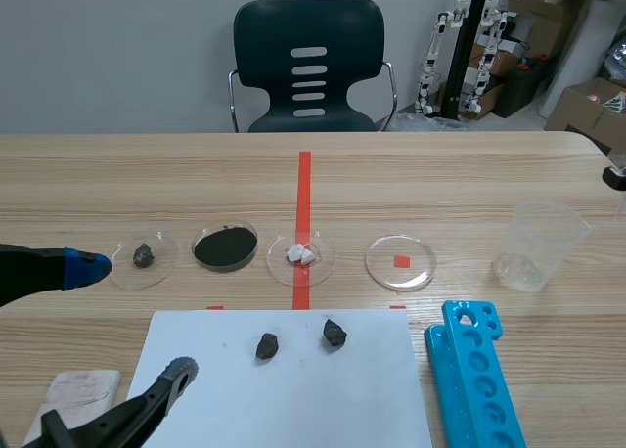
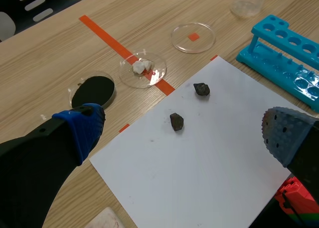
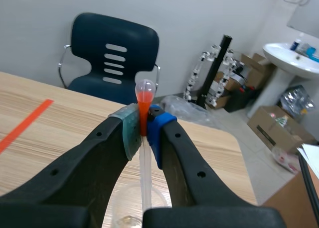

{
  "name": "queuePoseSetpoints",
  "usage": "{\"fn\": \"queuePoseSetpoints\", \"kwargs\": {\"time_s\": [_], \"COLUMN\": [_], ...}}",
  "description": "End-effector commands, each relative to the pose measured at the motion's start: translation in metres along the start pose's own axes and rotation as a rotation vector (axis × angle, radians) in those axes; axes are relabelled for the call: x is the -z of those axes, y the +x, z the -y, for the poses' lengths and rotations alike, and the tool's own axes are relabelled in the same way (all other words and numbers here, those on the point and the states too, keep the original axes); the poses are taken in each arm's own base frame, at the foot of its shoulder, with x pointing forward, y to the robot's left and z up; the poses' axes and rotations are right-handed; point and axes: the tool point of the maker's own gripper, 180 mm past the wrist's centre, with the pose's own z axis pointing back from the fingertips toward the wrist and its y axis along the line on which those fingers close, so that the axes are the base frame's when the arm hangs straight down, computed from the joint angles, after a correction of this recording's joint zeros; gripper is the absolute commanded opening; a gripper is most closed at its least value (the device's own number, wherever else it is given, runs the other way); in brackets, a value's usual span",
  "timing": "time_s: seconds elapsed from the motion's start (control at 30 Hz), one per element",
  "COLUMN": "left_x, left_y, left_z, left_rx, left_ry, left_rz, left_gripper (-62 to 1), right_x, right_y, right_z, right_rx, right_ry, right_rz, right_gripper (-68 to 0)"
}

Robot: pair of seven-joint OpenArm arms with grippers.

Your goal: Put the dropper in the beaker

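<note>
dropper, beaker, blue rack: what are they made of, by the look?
Dropper: likely soft translucent plastic; see-through bulb, orange lower down, clear stem. Beaker: clear, slightly cloudy, thin-walled; probably plastic, glass not excluded. Rack: opaque glossy blue with moulded holes; looks like hard plastic.

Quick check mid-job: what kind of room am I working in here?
Most likely a robotics workroom staged as a chemistry bench: petri dishes, a clear beaker and a blue tube rack sit on the wooden table, with a sink and cardboard boxes beyond it.
</note>
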Motion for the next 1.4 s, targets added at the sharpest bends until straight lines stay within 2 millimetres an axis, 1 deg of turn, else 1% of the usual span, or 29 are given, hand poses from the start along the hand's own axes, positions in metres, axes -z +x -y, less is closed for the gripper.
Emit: {"fn": "queuePoseSetpoints", "kwargs": {"time_s": [0.0,0.17,0.27,0.47,0.73,0.9,1.17,1.27,1.37], "left_x": [0.000,0.000,0.000,0.000,0.000,0.000,0.000,0.000,0.000], "left_y": [0.006,0.006,0.006,0.006,0.004,0.004,0.004,0.004,0.004], "left_z": [-0.002,-0.002,-0.002,-0.002,-0.002,-0.002,-0.002,-0.002,-0.002], "left_rx": [-0.007,-0.007,-0.007,-0.007,-0.007,-0.007,-0.007,-0.007,-0.007], "left_ry": [0.011,0.010,0.010,0.010,0.010,0.010,0.010,0.010,0.010], "left_rz": [0.028,0.028,0.028,0.028,0.017,0.017,0.017,0.017,0.017], "left_gripper": [1.4,1.4,1.4,1.4,1.4,1.4,1.4,1.4,1.4], "right_x": [0.007,0.020,0.027,0.043,0.061,0.067,0.067,0.066,0.066], "right_y": [0.000,-0.017,-0.024,-0.035,-0.051,-0.065,-0.093,-0.099,-0.098], "right_z": [0.009,0.027,0.034,0.033,0.016,-0.002,-0.022,-0.025,-0.025], "right_rx": [0.003,0.029,0.045,0.088,0.139,0.172,0.215,0.222,0.222], "right_ry": [-0.018,-0.065,-0.086,-0.053,-0.003,0.051,0.089,0.092,0.092], "right_rz": [0.017,0.001,-0.003,-0.005,-0.025,-0.042,-0.099,-0.112,-0.110], "right_gripper": [-66.7,-66.7,-66.7,-66.7,-66.7,-66.7,-66.7,-66.7,-66.7]}}
